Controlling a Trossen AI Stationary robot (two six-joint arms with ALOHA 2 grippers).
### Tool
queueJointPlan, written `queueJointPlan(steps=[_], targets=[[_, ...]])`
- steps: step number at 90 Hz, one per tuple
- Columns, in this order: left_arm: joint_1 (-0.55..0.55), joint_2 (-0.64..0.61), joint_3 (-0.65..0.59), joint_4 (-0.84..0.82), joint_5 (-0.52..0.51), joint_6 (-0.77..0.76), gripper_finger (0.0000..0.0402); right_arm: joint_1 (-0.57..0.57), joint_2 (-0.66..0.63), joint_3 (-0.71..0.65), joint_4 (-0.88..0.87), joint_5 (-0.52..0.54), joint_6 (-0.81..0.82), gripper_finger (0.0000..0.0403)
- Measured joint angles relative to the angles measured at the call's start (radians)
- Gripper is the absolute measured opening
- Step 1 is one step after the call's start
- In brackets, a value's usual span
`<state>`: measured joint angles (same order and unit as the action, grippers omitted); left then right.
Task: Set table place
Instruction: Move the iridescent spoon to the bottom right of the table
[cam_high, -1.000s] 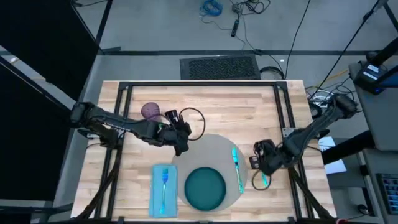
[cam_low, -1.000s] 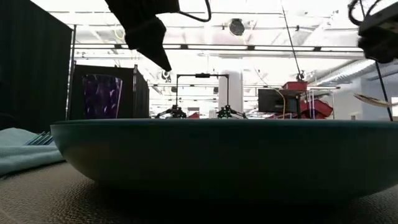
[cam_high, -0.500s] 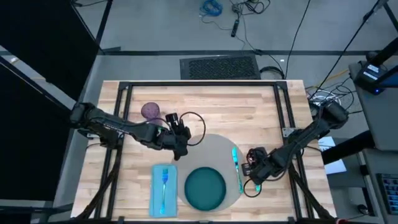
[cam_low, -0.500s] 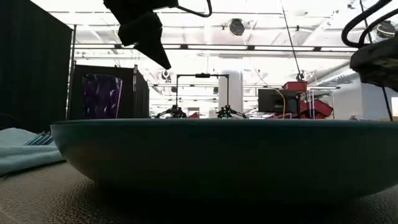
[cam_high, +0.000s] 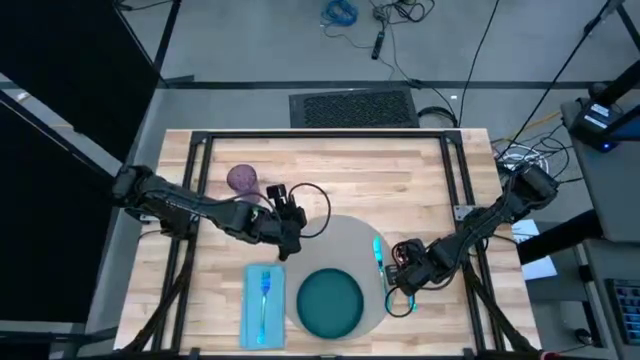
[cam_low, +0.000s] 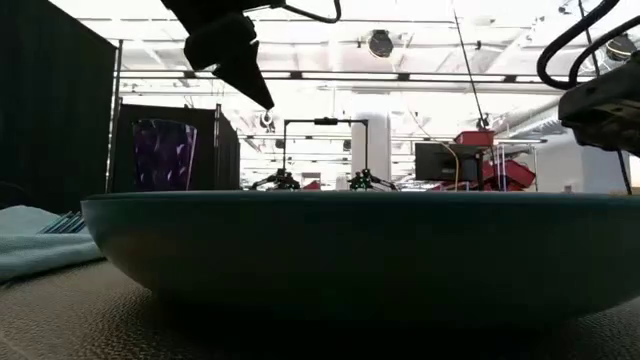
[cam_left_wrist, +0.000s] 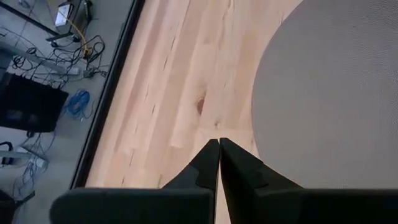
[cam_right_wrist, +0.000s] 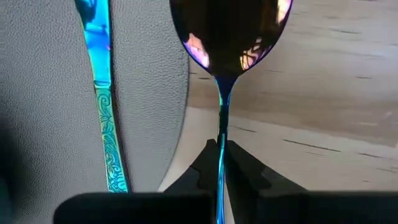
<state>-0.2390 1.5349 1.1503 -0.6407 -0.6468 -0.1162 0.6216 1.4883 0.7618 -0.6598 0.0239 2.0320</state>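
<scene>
- Right gripper, at the placemat's 3 o'clock edge, jaws clamping a spoon; bowl top cropped.
- Left gripper jaws closed, empty, over the worktop.
- No legible writing.

overhead, table-level, two wrists (placemat shared)

Two dark, six-joint robot arms, the left arm and right arm, are built of black segments with rounded joints. A black cable loops off the left wrist; another coils beside the right wrist. Each ends in two tapering, matte black fingers.
</scene>
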Motion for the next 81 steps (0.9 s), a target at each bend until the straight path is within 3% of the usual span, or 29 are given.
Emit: queueJointPlan(steps=[81], targets=[[0.0, 0.0, 0.0, 0.0, 0.0, 0.001, 0.0, 0.0, 0.0, 0.0, -0.005, 0.034, -0.033, 0.0019]])
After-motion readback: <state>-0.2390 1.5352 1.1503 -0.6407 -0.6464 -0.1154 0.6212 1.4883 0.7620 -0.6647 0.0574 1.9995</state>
